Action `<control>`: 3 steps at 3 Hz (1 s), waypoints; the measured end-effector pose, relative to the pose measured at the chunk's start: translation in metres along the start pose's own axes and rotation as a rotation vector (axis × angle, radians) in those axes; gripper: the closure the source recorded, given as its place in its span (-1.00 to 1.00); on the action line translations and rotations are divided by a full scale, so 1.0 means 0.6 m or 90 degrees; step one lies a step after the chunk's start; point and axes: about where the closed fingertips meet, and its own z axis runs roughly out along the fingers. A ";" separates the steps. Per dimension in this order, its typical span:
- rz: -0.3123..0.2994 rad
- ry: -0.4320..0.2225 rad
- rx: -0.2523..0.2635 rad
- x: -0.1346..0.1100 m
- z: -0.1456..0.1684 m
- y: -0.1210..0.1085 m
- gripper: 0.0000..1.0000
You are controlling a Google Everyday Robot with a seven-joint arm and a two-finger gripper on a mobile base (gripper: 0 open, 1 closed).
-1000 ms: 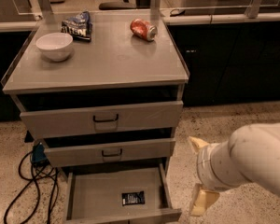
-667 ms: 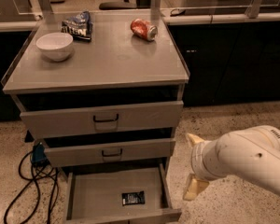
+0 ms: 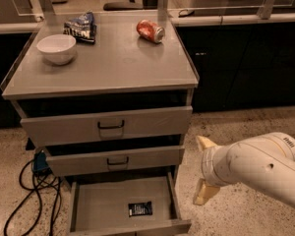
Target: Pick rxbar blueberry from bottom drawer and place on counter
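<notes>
The rxbar blueberry (image 3: 140, 209), a small dark wrapper with white lettering, lies flat on the floor of the pulled-out bottom drawer (image 3: 101, 205), right of its middle and near the front. My gripper (image 3: 199, 170) hangs to the right of the cabinet, beside the open drawer's right wall and above the floor. Its two pale yellow fingers (image 3: 204, 193) stand apart and hold nothing. It is right of the bar and higher, not touching it. The grey counter (image 3: 118, 65) tops the cabinet.
On the counter are a white bowl (image 3: 56, 48) at the left, a blue-and-white chip bag (image 3: 81, 27) behind it and a red can (image 3: 150, 31) lying at the back right. Two upper drawers (image 3: 108, 127) stand slightly out. Black cables (image 3: 34, 191) lie on the floor left of the cabinet.
My arm has sunk a little and drawn slightly left, closer to the cabinet's right side. The bar and the drawers have not moved.
</notes>
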 end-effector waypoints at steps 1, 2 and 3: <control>-0.006 -0.016 -0.021 0.003 0.034 -0.001 -1.00; -0.049 -0.080 -0.083 -0.036 0.158 0.009 -1.00; -0.081 -0.141 -0.150 -0.096 0.287 0.047 -1.00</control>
